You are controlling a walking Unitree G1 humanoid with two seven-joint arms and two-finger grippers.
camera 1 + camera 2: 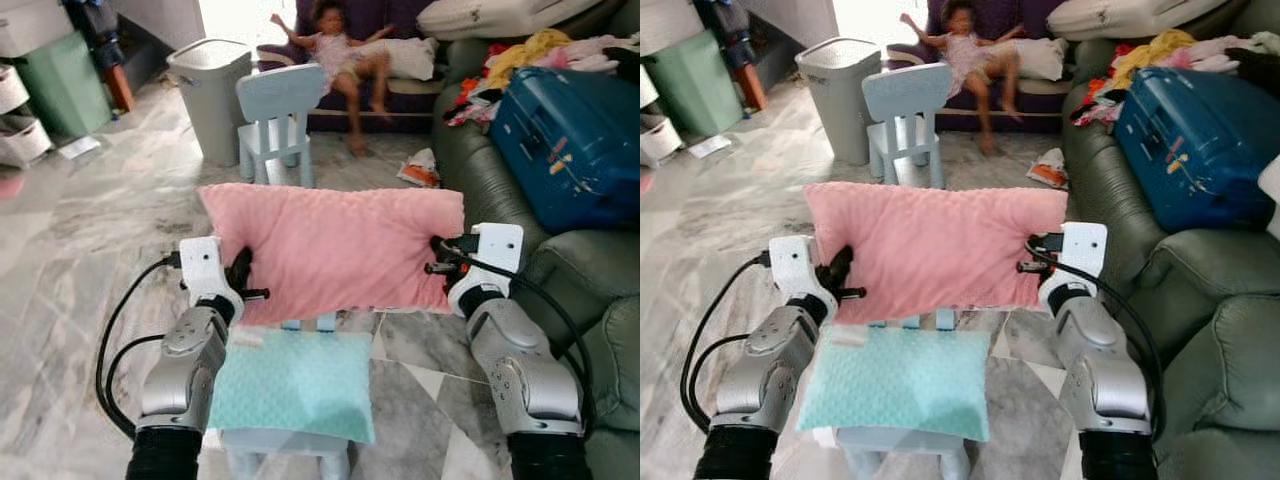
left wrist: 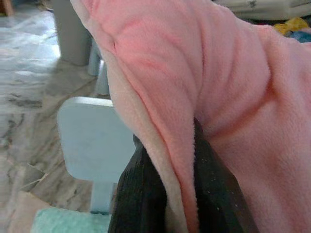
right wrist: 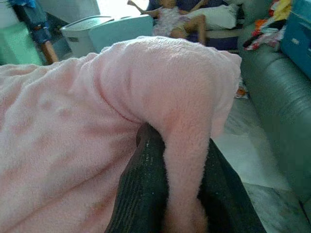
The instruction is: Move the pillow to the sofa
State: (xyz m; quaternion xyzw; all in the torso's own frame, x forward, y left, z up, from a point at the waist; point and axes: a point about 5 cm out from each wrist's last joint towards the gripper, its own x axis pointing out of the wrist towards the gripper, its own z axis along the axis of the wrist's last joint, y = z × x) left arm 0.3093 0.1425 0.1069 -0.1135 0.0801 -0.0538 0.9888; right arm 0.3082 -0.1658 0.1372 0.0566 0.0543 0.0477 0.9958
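— Pink fleece is what both arms are carrying: a soft, rectangular pink pillow [image 1: 335,250] is hanging in the air between the two grippers, stretched out wide above a small pale-blue child's chair [image 1: 290,440].

— How are the grippers holding it?

— The left gripper [image 1: 243,275] is pinching the pillow's left edge; in the left wrist view a fold of pink fabric is sitting squeezed between the two black fingers [image 2: 141,194]. The right gripper [image 1: 440,258] is doing the same at the right edge, its fingers [image 3: 141,189] clamping a bunched corner.

— What is lying under the pillow?

— A mint-green textured cushion [image 1: 295,385] is resting on the seat of that near chair, just below the pink pillow and apart from it.

— And the sofa?

— A dark green leather sofa [image 1: 480,170] is running along the robot's right side, near the right arm. A blue hard-shell suitcase [image 1: 575,140] is lying on it, with a heap of colourful clothes [image 1: 545,50] behind.

— Anything further off?

— A second pale-blue child's chair [image 1: 280,115] is standing on the grey marble floor [image 1: 90,230], beside a grey lidded bin [image 1: 210,90]. A child is sitting on a dark purple couch [image 1: 420,98] at the back.
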